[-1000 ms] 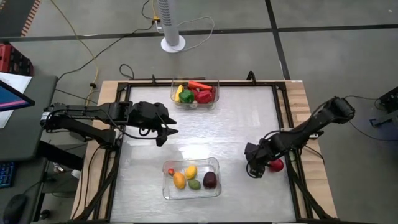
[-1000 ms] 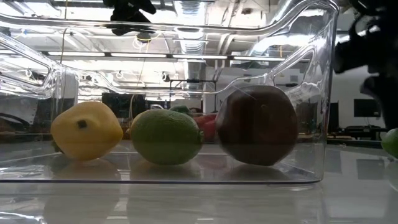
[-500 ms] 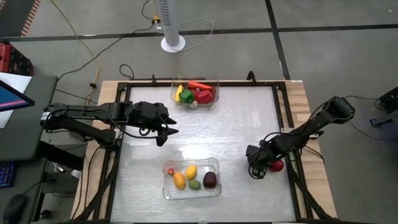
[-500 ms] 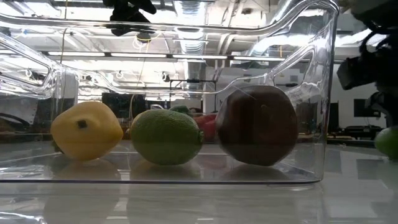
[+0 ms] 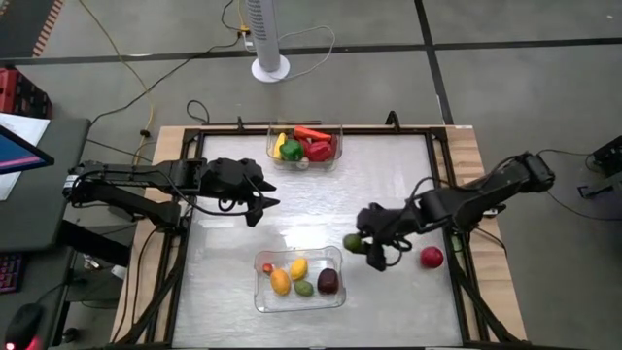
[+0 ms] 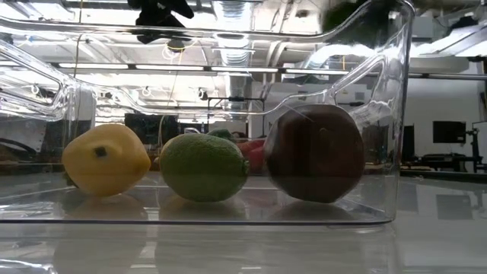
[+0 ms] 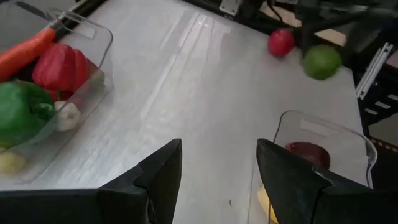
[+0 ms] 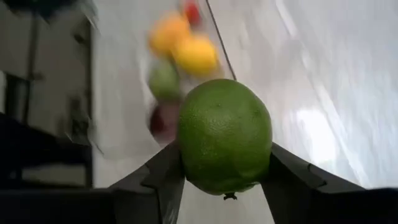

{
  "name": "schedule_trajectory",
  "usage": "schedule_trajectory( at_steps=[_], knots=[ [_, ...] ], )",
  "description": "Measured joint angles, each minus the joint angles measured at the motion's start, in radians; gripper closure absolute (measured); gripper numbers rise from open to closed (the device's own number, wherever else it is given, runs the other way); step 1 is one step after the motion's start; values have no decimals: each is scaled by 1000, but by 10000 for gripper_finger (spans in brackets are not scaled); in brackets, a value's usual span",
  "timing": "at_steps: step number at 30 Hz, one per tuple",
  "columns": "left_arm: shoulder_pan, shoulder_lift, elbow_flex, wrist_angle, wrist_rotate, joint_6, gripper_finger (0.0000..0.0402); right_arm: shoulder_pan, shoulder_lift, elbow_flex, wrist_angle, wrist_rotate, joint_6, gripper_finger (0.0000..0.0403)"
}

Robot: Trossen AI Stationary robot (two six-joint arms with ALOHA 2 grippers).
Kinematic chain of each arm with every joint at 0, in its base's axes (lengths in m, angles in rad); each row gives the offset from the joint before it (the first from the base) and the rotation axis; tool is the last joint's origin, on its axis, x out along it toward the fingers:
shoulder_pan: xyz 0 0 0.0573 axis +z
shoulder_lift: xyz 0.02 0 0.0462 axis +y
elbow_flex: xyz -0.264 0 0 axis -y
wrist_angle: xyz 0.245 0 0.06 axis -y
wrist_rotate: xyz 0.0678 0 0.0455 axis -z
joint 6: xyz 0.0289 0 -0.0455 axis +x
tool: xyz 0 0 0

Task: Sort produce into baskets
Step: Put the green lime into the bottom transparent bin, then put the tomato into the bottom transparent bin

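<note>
My right gripper (image 5: pixel 362 243) is shut on a round green lime-like fruit (image 8: pixel 225 135), just right of the near clear basket (image 5: pixel 297 277); the fruit also shows in the high view (image 5: pixel 352 243) and the left wrist view (image 7: pixel 321 61). That basket holds yellow, orange, green and dark maroon pieces. The far basket (image 5: pixel 305 146) holds a carrot, red and green pieces. A red round piece (image 5: pixel 431 258) lies on the table at the right. My left gripper (image 5: pixel 262 206) hangs open and empty at the table's left. My right gripper pinches the green fruit by its two opposite sides (image 8: pixel 186 149) between its two fingers. The fingers come slanting down from the table's right. The fruit is lifted clear of the table.
A black frame (image 5: pixel 442 175) runs round the table's edges. Bare tabletop (image 5: pixel 369 185) lies between the two baskets. A fan's white base (image 5: pixel 270 68) stands on the floor beyond the far edge.
My right gripper has lifted the green fruit off the table at the right and carried it toward the table's left, up to the near basket's right end. The red piece has stayed where it was.
</note>
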Motion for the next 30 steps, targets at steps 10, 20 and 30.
schedule_trajectory(
  at_steps=[10,20,30],
  knots=[
    [0,0,0,64,-17,-3,208,-22,269,279,56,-107,-105,183],
    [0,0,0,57,10,-21,208,-67,344,381,-181,-298,-76,102],
    [0,0,0,51,42,-22,208,30,65,177,-612,-88,109,98]
  ],
)
